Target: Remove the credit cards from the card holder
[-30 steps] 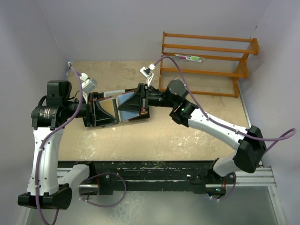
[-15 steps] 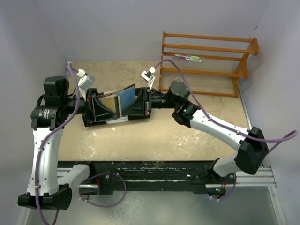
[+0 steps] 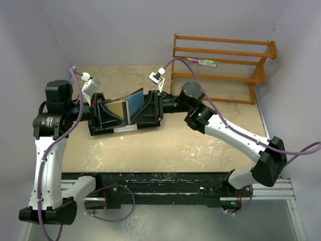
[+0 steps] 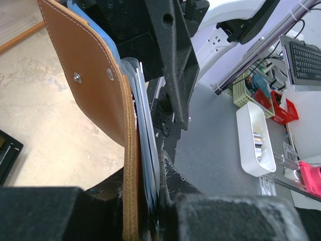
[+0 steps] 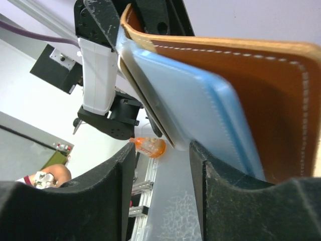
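reaching inward, left jaws clamped on card holder (image 4: 95,85), right jaws straddling pale card (image 5: 168,211), not gripping it

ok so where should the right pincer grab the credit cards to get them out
Probably the exposed end of the credit cards, where the card holder flap bends away. Come from the side opposite the left pincer, which clamps the holder's other end, one finger on each flat face: the thin stack offers nothing else.

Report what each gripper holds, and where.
Left gripper clamps the card holder by one end. Right gripper straddles a pale card; it is not pinching it.
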Controlling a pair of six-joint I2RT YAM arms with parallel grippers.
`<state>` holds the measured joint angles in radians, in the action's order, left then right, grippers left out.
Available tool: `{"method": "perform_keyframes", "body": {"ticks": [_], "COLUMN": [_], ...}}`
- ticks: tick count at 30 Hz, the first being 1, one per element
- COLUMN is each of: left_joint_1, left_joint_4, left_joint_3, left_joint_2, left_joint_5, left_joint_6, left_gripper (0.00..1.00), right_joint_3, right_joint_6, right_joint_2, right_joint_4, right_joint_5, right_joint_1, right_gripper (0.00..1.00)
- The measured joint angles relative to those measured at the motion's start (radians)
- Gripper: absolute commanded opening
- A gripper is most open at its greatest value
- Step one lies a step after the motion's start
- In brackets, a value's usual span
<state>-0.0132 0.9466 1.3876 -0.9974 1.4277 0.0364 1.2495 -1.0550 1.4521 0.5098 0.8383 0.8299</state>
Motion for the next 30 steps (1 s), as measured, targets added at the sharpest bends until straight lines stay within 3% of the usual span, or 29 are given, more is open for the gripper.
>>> {"method": "perform_keyframes", "body": {"ticks": [16, 30], "left_joint_1": [0.006, 0.007], "left_joint_4": [-0.025, -0.024], "left_joint_3": [-0.011, -0.011], "left_joint_2": [-0.005, -0.005], "left_joint_5": [-0.001, -0.022], "left_joint_6": [-0.043, -0.04], "left_gripper": [0.07, 0.07], "right_joint_3": [0.036, 0.048], "right_joint_6": [-0.035, -0.045], "right_joint_2": [0.021, 0.048], "right_joint_4": [-0.007, 0.013], "right_joint_5": [0.015, 0.015], "right_joint_1": [-0.002, -0.002], "right_gripper": [0.66, 0.66]}}
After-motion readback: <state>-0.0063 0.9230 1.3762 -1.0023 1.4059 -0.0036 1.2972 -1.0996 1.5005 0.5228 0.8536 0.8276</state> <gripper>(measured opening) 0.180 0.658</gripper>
